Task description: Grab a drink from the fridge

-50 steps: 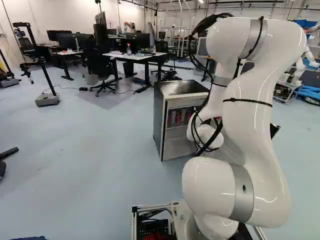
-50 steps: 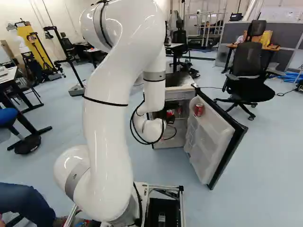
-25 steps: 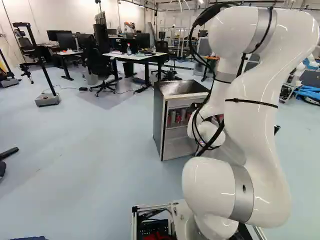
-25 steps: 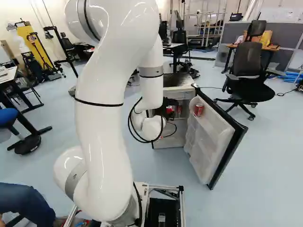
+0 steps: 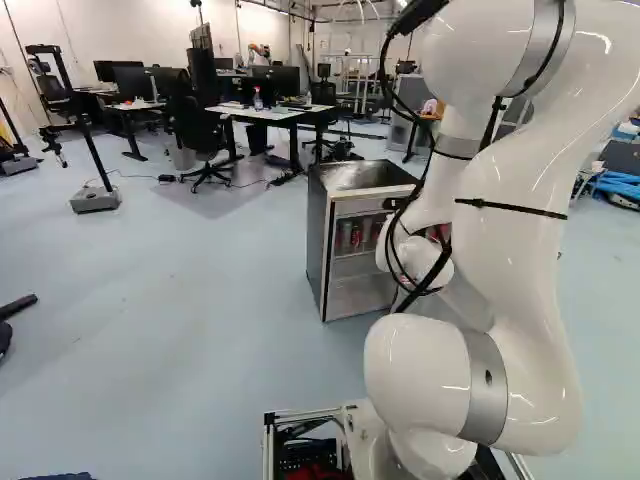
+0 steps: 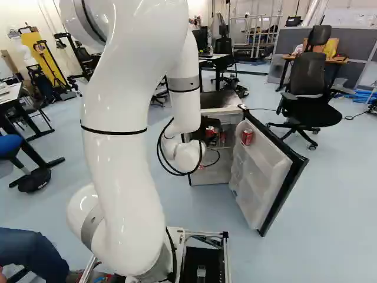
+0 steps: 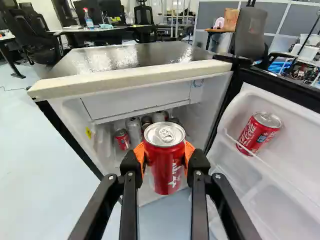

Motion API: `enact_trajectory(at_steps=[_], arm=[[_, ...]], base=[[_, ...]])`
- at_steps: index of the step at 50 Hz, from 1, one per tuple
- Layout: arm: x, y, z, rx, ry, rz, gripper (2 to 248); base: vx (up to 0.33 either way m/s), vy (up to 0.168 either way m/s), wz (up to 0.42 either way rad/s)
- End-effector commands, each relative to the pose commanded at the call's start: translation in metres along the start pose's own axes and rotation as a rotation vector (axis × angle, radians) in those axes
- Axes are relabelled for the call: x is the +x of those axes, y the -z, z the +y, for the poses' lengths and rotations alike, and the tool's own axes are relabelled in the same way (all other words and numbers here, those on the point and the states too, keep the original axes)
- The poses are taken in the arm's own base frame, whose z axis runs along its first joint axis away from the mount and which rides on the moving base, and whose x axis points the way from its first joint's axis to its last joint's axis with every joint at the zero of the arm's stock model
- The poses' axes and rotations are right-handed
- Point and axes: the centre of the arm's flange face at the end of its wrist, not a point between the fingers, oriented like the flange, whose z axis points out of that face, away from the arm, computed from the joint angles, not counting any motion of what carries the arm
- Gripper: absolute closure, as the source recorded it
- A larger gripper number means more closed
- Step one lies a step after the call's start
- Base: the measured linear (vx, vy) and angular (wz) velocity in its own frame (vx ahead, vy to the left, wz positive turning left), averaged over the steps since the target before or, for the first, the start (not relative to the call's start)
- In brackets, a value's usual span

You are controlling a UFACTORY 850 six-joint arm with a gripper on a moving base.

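Gripper (image 6: pixel 209 130) is clamped on a red can (image 7: pixel 165 165), orange pads (image 7: pixel 189 152) pressing it from two sides; can is upright, silver lid up, pull tab visible. Wrist view has it against the open front of the fridge (image 7: pixel 130 81); whether it's fully outside the opening, can't tell. White arm (image 6: pixel 121 177) reaches toward the fridge, left of the middle in right base view, right of the middle in left base view. Door (image 6: pixel 262 168) is swung open, white shelved inner face showing; a second red can (image 7: pixel 257 133) sits on a door shelf, apart from the held one. Inside: small red can (image 7: pixel 122 140) just beside a silver can (image 7: pixel 134 131), more cans near them, partly hidden by the held can and too covered to count. Dark, shiny fridge top (image 7: pixel 107 57), pale front edge. Beyond the fridge: desk (image 5: pixel 262 115) with monitors, spray bottle (image 7: pixel 88 20) on it. Black office chair (image 6: pixel 308 76) at the right of right base view, near a wooden-topped desk.
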Motion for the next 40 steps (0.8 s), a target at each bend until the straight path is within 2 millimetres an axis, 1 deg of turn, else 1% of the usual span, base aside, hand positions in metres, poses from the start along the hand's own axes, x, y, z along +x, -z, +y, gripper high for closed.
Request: enact_trajectory(at_steps=[40], arm=[[0.04, 0.002, -0.002, 0.004, 0.021, 0.09, 153]], base=[[0.0, 0.0, 0.0]])
